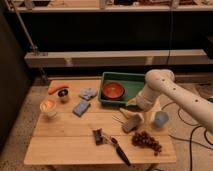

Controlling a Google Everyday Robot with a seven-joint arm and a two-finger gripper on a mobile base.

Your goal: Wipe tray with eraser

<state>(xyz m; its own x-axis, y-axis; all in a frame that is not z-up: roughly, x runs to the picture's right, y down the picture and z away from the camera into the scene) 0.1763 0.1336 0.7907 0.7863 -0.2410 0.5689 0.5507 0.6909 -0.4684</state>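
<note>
Reaching for the eraser (131,123) is the step in hand, by my reading. The grey-brown block lies on the wooden table (65,135), a short way in front of the tray's right front corner and clear of it. The tray (132,82) sits at the back of the table with an orange-red bowl (113,90) in its left half. The gripper (133,110) hangs just in front of the tray's front rim, between the tray and the eraser. Its fingers are spread wide with nothing between them.

To do this well, the gripper should come down squarely over the block and close across its narrow sides. That leaves the felt face pointing downward for wiping. A blue cup (161,119), further out from the tray's right corner, stands close to the eraser, so the descent should stay on the tray's side of the cup. Once the eraser is lifted, the bare green floor right of the bowl looks like the easiest place to begin. The bowl will likely hinder strokes further left.
</note>
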